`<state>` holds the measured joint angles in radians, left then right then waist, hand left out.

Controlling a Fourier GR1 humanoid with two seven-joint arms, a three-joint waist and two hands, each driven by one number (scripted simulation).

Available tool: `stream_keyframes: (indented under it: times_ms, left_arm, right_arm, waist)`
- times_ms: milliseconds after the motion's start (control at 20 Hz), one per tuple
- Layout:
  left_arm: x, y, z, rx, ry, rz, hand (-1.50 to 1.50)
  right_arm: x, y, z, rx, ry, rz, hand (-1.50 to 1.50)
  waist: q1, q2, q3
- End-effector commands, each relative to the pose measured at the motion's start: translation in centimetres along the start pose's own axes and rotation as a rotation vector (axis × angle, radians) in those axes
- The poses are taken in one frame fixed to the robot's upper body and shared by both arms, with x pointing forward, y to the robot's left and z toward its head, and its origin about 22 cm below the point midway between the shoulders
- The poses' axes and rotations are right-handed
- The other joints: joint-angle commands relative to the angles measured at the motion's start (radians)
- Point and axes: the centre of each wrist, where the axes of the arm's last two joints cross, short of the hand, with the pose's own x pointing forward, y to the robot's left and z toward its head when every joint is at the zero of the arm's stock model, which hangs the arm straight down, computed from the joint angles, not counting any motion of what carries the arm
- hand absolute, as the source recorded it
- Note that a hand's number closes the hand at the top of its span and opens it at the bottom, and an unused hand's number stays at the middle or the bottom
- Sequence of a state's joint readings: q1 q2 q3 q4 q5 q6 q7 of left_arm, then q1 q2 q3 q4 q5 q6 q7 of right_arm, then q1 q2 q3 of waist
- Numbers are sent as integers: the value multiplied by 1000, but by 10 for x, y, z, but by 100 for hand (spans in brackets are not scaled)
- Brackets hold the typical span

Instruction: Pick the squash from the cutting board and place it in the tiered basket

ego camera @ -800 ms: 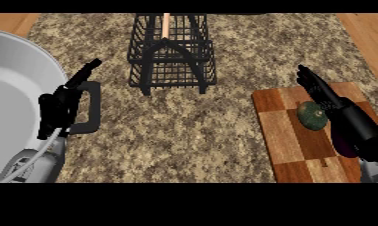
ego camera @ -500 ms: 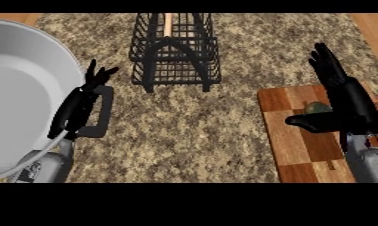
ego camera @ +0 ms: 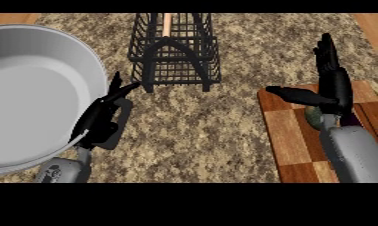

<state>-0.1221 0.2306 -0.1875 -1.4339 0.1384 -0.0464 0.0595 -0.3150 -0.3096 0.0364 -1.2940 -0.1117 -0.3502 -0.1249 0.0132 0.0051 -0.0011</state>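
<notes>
Both forearms were smooth, light grey and rounded like tubes, entering from the lower edge. The left forearm (ego camera: 65,170) carried a small dark round marking on its grey shell near the wrist. The left hand (ego camera: 100,120) was matte black with slim, tapering fingers. The right forearm (ego camera: 353,152) was plain grey, ending in a black right hand (ego camera: 334,90) with long narrow fingers and a slender thumb.

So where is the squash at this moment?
In the head view the squash lies on the cutting board at the right side, mostly hidden under the open right hand, far right of the tiered basket.
</notes>
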Motion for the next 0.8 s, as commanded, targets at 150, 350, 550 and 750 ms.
stream_keyframes:
  times_ms: [150, 350, 550, 750]
  left_arm:
    - [-9, 1, 3, 72, -69, 16, 0]
    - [-12, 3, 7, 72, -57, 5, 0]
    - [-14, 8, 6, 71, -57, 1, 0]
    - [-18, 3, 2, 73, -66, 6, 0]
  right_arm:
    - [53, -48, -15, 50, 28, 407, -150]
    - [58, -68, -17, 166, 199, 788, -150]
    - [86, -76, -18, 298, 332, 1094, -150]
    - [129, -40, -5, 420, 403, 1187, -150]
  waist:
    - [-32, -16, -5]
    - [-22, -19, -11]
    - [-29, -20, -12]
    - [-27, -15, -7]
